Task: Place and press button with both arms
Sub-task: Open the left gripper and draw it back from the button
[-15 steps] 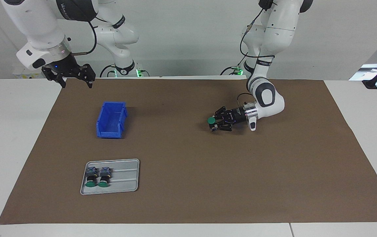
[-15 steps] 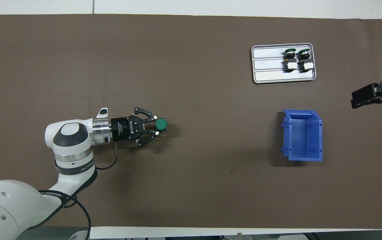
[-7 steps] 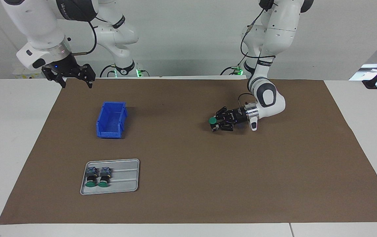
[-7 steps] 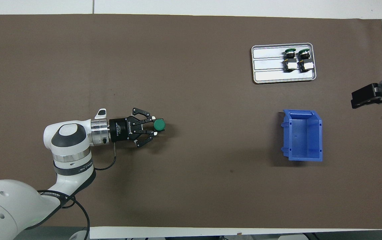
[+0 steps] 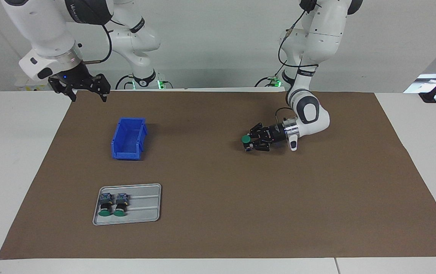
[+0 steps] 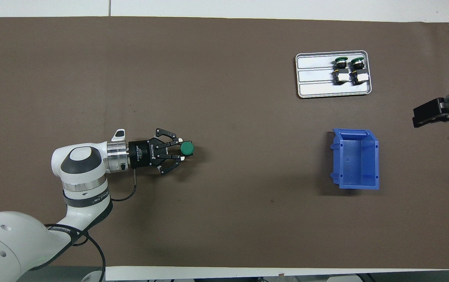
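Observation:
My left gripper [image 5: 250,144] lies level, low over the brown mat [image 5: 218,228] toward the left arm's end, and is shut on a button [image 5: 245,139]. The button's green cap faces up and its block body is between the fingers. I cannot tell whether it touches the mat. In the overhead view the gripper [image 6: 181,152] holds the button [image 6: 187,148] the same way. Two more buttons [image 5: 105,206] [image 5: 120,205] lie on a grey tray [image 5: 145,207]. My right gripper [image 5: 85,92] waits, open and empty, raised over the mat's side edge at the right arm's end; it also shows in the overhead view [image 6: 436,111].
An empty blue bin [image 5: 128,139] stands on the mat toward the right arm's end, nearer to the robots than the tray. In the overhead view the bin [image 6: 355,158] and the tray [image 6: 314,80] show too. White table [image 5: 12,171] borders the mat.
My left gripper has drawn back very slightly toward the left arm's end with the button in it. The right arm has not moved.

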